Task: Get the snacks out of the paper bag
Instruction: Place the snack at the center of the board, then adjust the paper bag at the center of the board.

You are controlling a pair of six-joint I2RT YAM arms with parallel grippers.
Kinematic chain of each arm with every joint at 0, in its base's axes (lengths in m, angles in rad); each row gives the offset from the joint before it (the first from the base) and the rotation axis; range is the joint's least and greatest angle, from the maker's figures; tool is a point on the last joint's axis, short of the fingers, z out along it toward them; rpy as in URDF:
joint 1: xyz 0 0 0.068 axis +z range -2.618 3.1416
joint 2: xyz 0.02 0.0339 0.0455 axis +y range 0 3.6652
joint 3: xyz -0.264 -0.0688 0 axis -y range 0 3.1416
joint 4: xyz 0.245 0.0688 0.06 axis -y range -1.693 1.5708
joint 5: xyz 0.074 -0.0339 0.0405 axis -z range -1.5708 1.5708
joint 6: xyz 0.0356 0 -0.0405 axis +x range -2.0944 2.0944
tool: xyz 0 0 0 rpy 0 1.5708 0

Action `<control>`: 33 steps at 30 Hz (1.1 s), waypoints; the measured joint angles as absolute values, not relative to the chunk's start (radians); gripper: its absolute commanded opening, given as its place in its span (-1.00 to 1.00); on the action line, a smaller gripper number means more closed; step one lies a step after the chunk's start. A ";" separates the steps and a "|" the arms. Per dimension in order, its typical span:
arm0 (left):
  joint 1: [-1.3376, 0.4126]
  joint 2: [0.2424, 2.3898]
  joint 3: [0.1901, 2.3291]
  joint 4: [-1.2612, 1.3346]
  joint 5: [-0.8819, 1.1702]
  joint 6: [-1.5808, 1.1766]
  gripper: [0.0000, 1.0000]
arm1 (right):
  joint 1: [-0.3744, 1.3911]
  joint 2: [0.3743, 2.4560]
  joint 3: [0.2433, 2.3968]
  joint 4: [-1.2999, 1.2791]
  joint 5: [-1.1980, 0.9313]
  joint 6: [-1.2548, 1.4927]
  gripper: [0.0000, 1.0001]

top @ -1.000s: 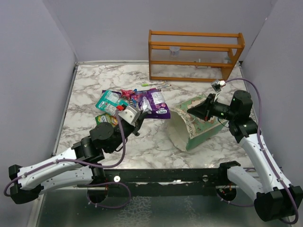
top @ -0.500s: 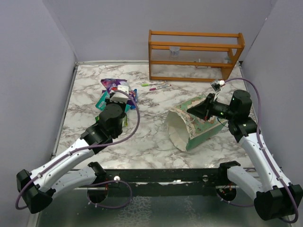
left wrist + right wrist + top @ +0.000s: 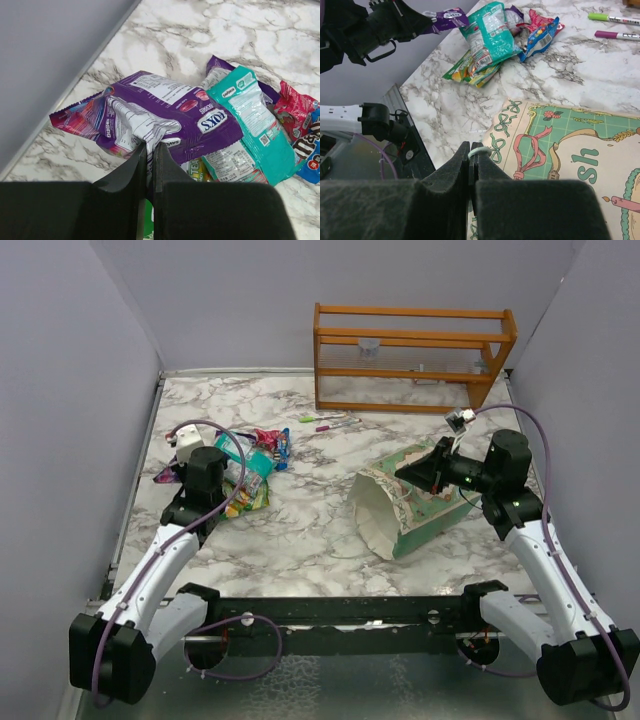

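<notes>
You have: grey walls (image 3: 80, 370); marble table (image 3: 300, 540); left gripper (image 3: 150, 147) clamped on purple packet (image 3: 165, 110), swung wallward since half a second ago; snacks (image 3: 255, 455) piled beside it (outside the bag); paper bag (image 3: 400, 505) on its side, unmoved, right gripper (image 3: 470, 150) pinching its string handle (image 3: 481, 149); orange rack (image 3: 410, 345) behind.

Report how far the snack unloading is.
Done: teal, red, blue and yellow-green packets lie piled on the marble table. In hand: left gripper, jaws shut on the purple foil packet; right gripper pinches the white string handle of the mint-green paper bag. Left: releasing that packet; the bag's visible inside looks empty.
</notes>
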State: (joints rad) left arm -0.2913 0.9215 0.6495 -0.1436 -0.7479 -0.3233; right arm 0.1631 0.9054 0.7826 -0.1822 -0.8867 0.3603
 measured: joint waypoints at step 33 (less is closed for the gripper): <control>-0.248 0.935 0.627 -0.217 -0.653 -0.662 0.27 | 0.163 0.899 0.857 -0.228 -0.838 0.331 -0.97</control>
